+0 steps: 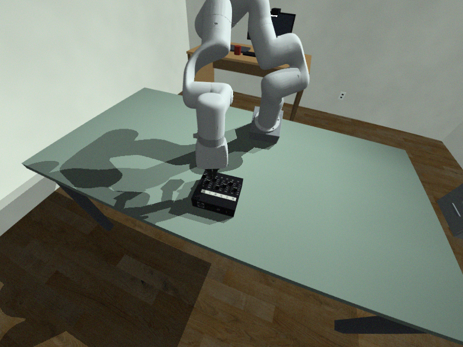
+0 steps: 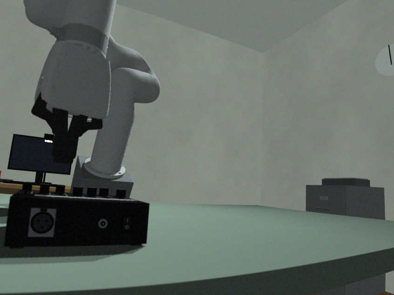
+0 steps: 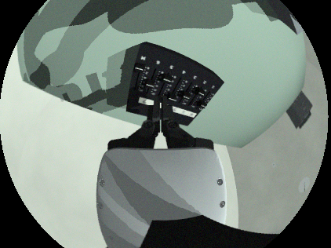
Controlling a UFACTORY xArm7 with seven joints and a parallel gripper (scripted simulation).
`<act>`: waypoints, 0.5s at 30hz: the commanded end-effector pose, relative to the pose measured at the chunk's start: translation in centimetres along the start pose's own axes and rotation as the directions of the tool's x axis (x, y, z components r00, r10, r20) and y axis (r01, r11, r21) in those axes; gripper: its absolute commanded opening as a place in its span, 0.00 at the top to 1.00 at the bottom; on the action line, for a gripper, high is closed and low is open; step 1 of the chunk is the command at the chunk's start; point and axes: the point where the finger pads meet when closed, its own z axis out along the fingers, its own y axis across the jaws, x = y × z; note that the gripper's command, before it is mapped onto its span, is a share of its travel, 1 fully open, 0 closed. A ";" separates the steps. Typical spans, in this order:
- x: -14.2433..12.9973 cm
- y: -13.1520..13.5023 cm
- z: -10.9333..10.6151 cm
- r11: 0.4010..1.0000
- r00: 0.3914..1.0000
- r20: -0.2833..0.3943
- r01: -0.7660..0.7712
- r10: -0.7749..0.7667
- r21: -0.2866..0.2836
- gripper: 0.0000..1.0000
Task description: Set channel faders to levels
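The black lighting desk stands on its feet on the green table. A row of several black fader caps sticks up from its top, and a white tape strip runs along the panel. The written levels and the cap lines are too small to read. My gripper is shut and empty. It hangs a short way above the desk's top, over the end nearest the round socket, clear of the caps.
The arm's base is bolted to the table behind the desk. A wooden side table with a monitor and a red cup stands at the back wall. A grey filing cabinet is beyond the table's far side.
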 end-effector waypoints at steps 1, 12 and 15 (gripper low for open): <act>0.2 -0.1 -0.1 0.975 0.975 0.005 0.223 -0.223 -0.006 1.00; 1.2 -0.3 -0.1 0.648 0.648 0.006 0.762 -0.762 -0.001 1.00; 1.5 -0.3 -0.1 0.534 0.534 -0.001 0.845 -0.845 0.004 1.00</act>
